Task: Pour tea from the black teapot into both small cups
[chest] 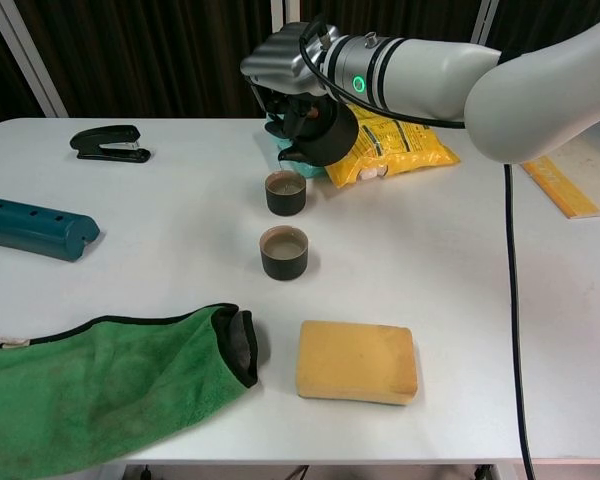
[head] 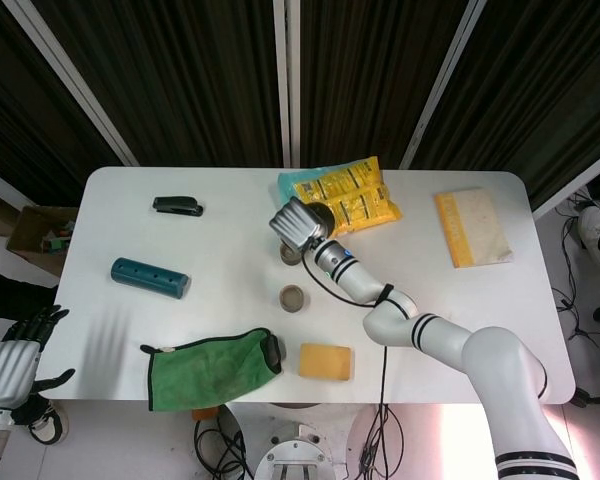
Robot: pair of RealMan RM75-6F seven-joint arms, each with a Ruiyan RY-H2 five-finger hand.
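My right hand point(chest: 285, 62) grips the black teapot point(chest: 319, 132) in the air, its spout just above the far small cup point(chest: 286, 193). That cup holds brown tea. The near small cup point(chest: 284, 252), also filled, stands a short way in front of it. In the head view the right hand point(head: 297, 222) covers most of the teapot point(head: 322, 209), with the far cup point(head: 290, 254) peeking out below it and the near cup point(head: 293, 297) further down. My left hand point(head: 12, 358) hangs off the table's left edge, fingers spread, holding nothing.
A yellow sponge point(chest: 356, 361) and a green cloth point(chest: 100, 388) lie near the front edge. A teal cylinder point(chest: 35, 228) and black stapler point(chest: 110, 143) sit at the left. Yellow snack bags point(chest: 395, 142) lie behind the teapot, a yellow booklet point(chest: 580, 175) at the right.
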